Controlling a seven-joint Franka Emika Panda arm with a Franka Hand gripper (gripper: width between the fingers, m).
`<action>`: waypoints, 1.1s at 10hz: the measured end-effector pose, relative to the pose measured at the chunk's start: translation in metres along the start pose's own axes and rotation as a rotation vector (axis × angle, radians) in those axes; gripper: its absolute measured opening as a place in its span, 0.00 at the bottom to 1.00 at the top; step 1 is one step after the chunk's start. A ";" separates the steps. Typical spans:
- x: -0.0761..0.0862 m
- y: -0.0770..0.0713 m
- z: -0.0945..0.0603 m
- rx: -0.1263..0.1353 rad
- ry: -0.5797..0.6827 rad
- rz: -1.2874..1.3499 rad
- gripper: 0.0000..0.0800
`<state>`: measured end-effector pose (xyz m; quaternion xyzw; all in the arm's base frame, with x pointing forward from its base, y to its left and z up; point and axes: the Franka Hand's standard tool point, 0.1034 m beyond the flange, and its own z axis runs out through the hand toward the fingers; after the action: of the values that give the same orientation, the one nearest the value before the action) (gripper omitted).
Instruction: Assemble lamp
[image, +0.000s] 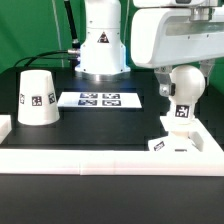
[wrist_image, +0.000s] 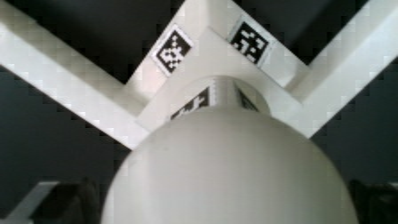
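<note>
The white round-headed bulb (image: 183, 84) stands upright, its tagged stem (image: 180, 115) on the flat square base (image: 172, 146) at the exterior view's right. My gripper (image: 182, 86) comes down from above and is shut on the bulb's head, with a dark finger (image: 164, 86) showing at its side. In the wrist view the bulb head (wrist_image: 222, 165) fills the middle between the dark fingers (wrist_image: 57, 205). Beyond it are the tagged stem (wrist_image: 214, 98) and the base (wrist_image: 210, 42). The tapered shade (image: 37, 97) stands mouth down at the exterior view's left, apart from the gripper.
The marker board (image: 100, 99) lies flat in the middle of the black table, in front of the robot's white pedestal (image: 101, 45). A white raised wall (image: 100, 160) runs along the near edge and up both sides; the base sits in its right corner.
</note>
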<state>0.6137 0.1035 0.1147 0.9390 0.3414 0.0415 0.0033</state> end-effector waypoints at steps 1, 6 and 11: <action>0.000 0.000 0.000 -0.001 -0.001 -0.042 0.87; 0.000 0.000 0.001 0.000 -0.001 -0.076 0.72; 0.002 0.000 0.000 -0.009 0.022 0.279 0.72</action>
<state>0.6152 0.1044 0.1148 0.9768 0.2074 0.0534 -0.0019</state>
